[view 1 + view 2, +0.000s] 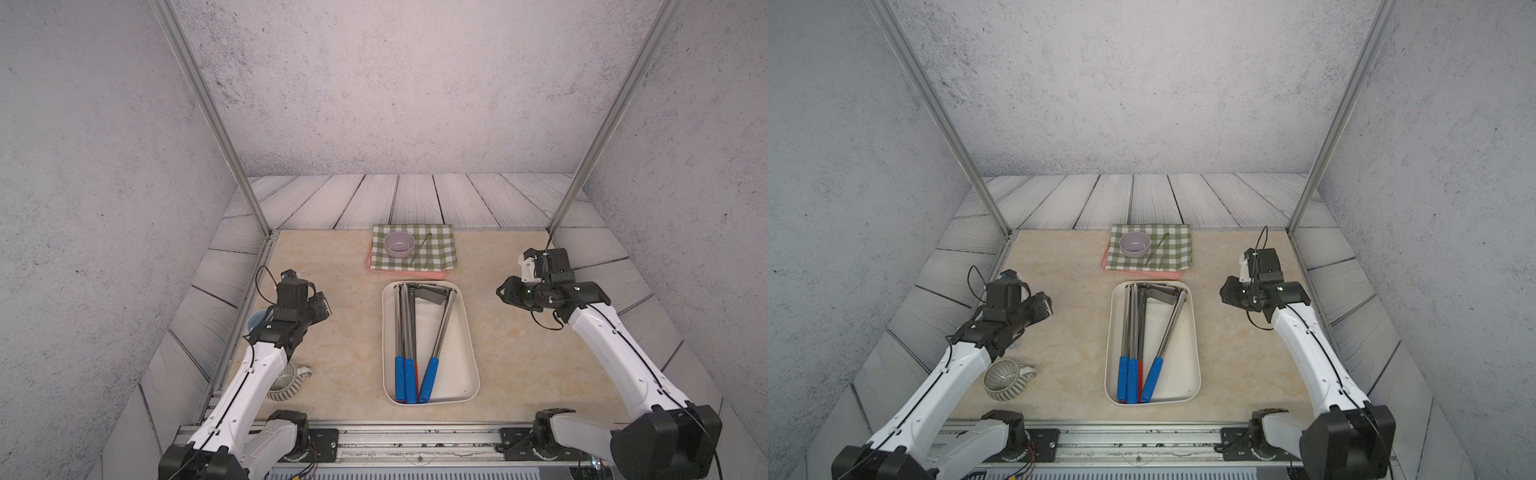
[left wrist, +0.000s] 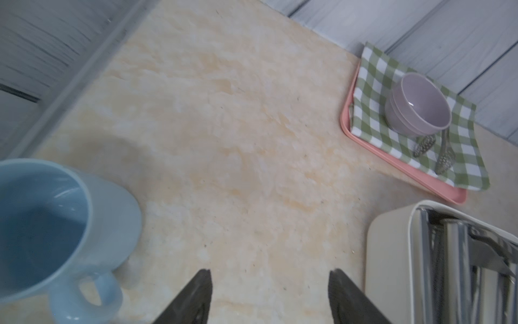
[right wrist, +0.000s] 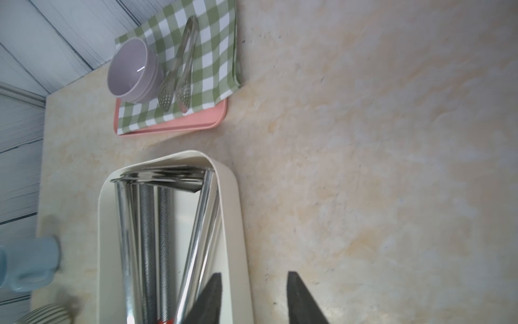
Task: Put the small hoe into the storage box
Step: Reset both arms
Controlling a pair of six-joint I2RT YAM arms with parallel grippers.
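Cream box (image 1: 465,361) sits mid-table, long axis near-to-far, in both top views (image 1: 1183,365).

Contents: 4 hoes (image 1: 409,328), all within the walls.
- Metal shafts; blades at far end, grips at near end.
- 3 lie parallel along the box's left side.
- The slanted hoe (image 1: 441,332) runs from the far-right corner down to the other grips.
- Grips: 3 blue, 1 red (image 1: 1140,374), the red mostly hidden betw. blue ones.
- Which hoe is the small one: cannot tell.

L gripper (image 2: 270,297): fingers spread wide, nothing betw. them. It is over bare table, left of the box and apart from it.

R gripper (image 3: 253,300): fingers parted, gap narrower than L, empty. In the wrist view one fingertip (image 3: 213,297) overlaps the box wall (image 3: 232,224). Top views show the gripper right of the box and apart from it.

Other items:
- Pink tray (image 1: 407,274) just beyond the box's far end, small gap betw. them.
- Check cloth (image 1: 440,245) on tray; bowl (image 1: 399,244) and tongs (image 3: 182,70) on cloth.
- Blue mug (image 2: 42,224) beside L gripper, at left table edge.
- Ribbed cup (image 1: 1005,380) near-left, partly under L arm.
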